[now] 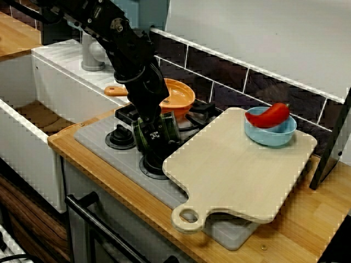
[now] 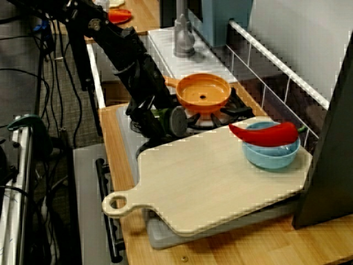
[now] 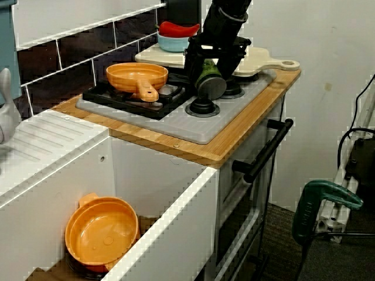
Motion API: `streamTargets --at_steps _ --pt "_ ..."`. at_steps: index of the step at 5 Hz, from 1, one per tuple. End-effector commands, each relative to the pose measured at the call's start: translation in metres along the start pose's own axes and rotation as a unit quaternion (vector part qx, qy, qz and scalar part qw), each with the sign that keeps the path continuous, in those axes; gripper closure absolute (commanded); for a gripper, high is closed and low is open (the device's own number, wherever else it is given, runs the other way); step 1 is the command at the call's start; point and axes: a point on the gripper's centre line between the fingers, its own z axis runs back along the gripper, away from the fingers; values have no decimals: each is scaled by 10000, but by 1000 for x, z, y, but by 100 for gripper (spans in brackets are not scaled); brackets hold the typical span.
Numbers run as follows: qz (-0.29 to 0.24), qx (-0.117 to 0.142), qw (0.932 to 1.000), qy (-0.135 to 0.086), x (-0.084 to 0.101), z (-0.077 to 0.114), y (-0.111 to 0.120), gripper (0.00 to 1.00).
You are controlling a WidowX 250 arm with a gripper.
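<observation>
1. The claw is clamped on a dark green can. Its fingers sit on either side of the can's body, and the can is tipped so its grey end faces out and down.
2. The can is low over the grey hob, right above a black burner cap. Whether the two touch cannot be told from any of the views.
3. In the view across the hob, an orange pan sits on the back burner at about 1 o'clock from the can, close by but apart from it.
4. A pale cutting board lies at 4 o'clock, overlapping the hob's edge. At its far corner, at 3 o'clock, stands a blue bowl with a red pepper across its rim.
5. As I judge it, the grasp is made and the can is neither set down nor released anywhere.
6. In the view from the sink side, an orange pot lies in the sink at 7 o'clock, well apart from the wooden tabletop.
</observation>
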Motion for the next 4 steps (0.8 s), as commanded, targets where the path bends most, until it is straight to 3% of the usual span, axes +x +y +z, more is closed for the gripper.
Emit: streamTargets --at_steps 1,4 --pt "205 188 9995 -177 4 20 17 100" --pt "782 124 9959 -448 5 66 50 100"
